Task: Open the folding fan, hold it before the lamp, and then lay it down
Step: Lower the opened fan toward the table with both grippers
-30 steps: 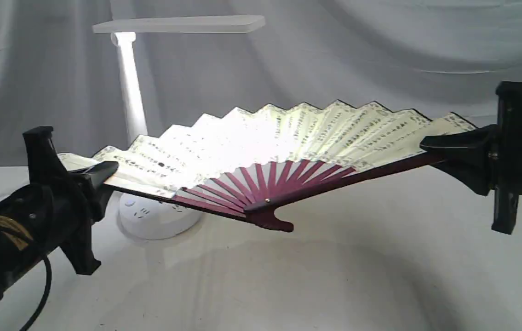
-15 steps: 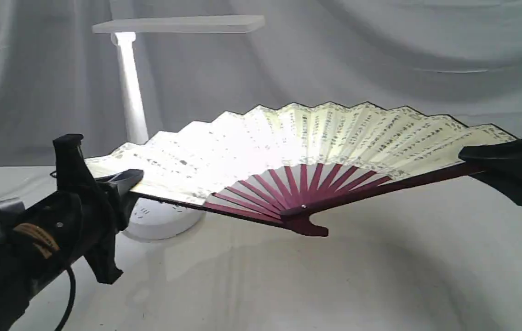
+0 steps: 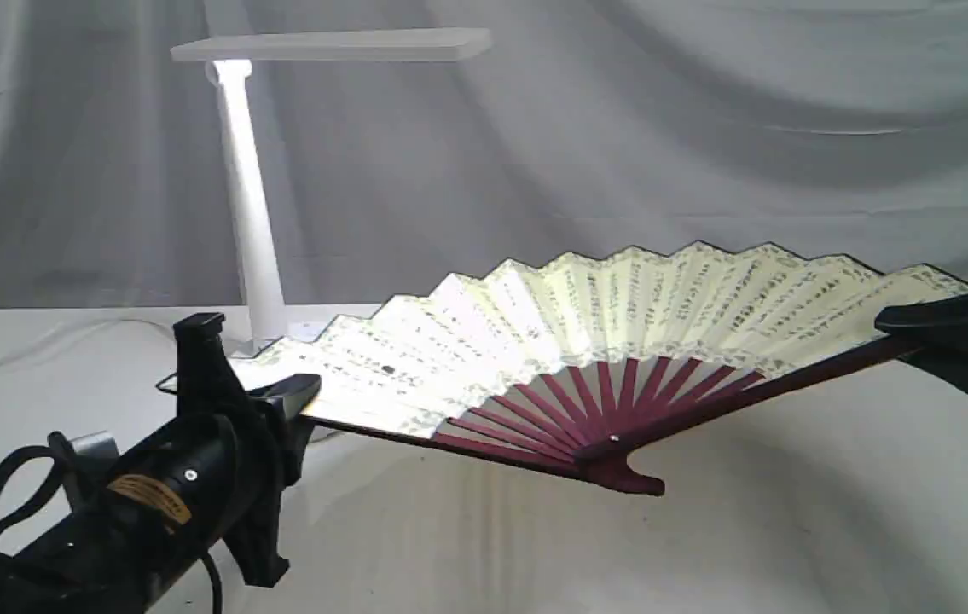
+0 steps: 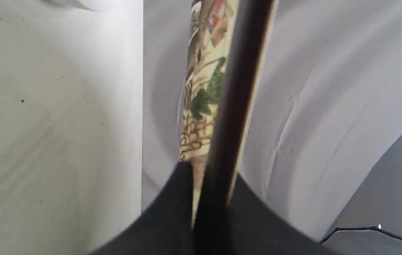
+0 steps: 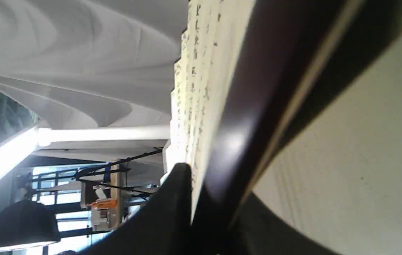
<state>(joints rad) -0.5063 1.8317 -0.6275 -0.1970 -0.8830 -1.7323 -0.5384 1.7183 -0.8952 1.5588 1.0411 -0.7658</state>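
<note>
Exterior view: tabletop [image 3: 535, 554], grey drapes [image 3: 705, 102]

Spread folding fan [image 3: 620, 307]: left pincer [image 3: 304, 396], right pincer [image 3: 897, 328] gripping.

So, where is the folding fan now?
In the exterior view the folding fan is spread open right of the lamp, its ends gripped by the left tool and right tool.

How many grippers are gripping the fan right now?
2. The left gripper clamps the folding fan by its guard at the end near the lamp; the right gripper clamps the opposite guard.
</note>
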